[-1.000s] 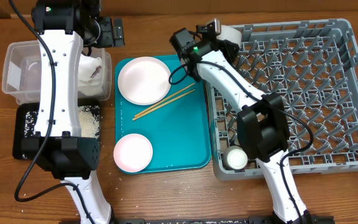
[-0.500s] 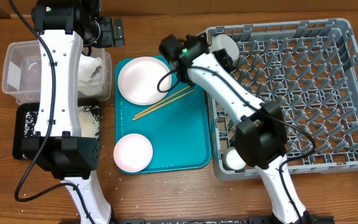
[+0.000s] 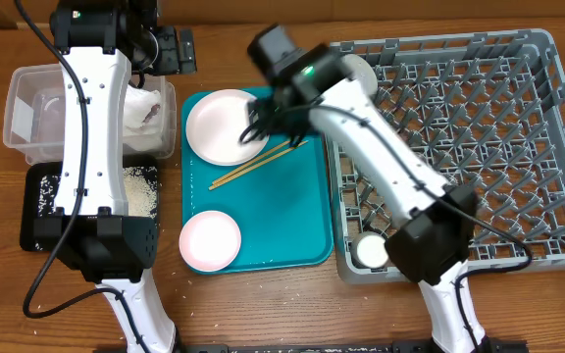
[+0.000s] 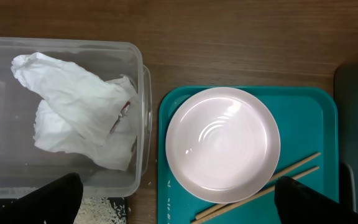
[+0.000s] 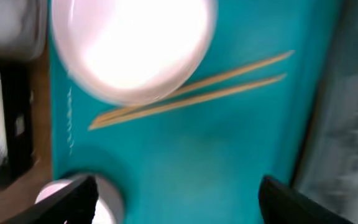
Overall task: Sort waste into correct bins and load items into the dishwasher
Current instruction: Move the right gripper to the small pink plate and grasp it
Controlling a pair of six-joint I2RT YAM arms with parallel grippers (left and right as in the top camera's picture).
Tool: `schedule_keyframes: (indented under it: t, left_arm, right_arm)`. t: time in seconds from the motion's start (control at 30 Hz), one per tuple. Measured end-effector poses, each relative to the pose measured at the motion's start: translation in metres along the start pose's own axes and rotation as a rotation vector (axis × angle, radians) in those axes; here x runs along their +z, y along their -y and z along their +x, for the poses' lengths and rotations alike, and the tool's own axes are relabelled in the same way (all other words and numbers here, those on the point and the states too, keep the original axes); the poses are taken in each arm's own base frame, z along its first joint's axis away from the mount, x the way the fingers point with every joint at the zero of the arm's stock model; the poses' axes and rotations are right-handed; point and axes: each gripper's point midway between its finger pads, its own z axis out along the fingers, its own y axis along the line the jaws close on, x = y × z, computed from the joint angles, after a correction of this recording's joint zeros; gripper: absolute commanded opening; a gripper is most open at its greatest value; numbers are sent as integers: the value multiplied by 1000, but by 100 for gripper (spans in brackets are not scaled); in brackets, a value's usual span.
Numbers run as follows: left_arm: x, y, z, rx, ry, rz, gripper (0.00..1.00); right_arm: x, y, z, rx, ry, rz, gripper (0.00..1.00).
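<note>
My right gripper [image 3: 258,123] [image 5: 179,196] hangs open and empty over the teal tray [image 3: 297,221], above the chopsticks [image 3: 255,165] [image 5: 197,93] and beside the upper pink-white plate [image 3: 219,127] [image 5: 132,43]. A second plate [image 3: 210,240] [image 5: 107,208] lies at the tray's near-left corner. My left gripper [image 3: 177,49] [image 4: 179,202] stays open and empty, high over the gap between the clear tub [image 3: 23,108] [image 4: 138,93] and the tray. A crumpled stained napkin [image 3: 145,110] [image 4: 79,112] rests in the tub. Rice grains [image 3: 141,191] lie in the black tray [image 3: 39,206].
The grey dish rack [image 3: 518,147] fills the right side. A white bowl [image 3: 359,69] stands at its far-left corner and a small cup [image 3: 372,250] at its near-left corner. A few loose grains lie on the wood in front of the teal tray.
My right gripper opened, left the white bowl in the rack's far-left corner and swung left over the teal tray. The left arm has not moved.
</note>
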Motion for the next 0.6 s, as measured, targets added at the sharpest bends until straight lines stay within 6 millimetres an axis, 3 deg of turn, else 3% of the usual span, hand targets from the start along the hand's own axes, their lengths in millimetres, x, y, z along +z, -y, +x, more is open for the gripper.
schedule_keyframes:
  t: [0.23,0.37,0.43,0.53,0.6]
  left_arm:
    - [0,0,0,0,0,0,100]
    - [0,0,0,0,0,0,100]
    - [0,0,0,0,0,0,100]
    - [0,0,0,0,0,0,100]
    - [0,0,0,0,0,0,100]
  right_arm:
    - [68,-65,88,-146,-182,-67,76]
    - [94,-75,125,-168,-247,-67,63]
    - [100,-69,132,-146,-270,-55,50]
    - [101,-64,126,-111,-266,-53,29]
    - [101,-61,121,-84,-260,-54,4]
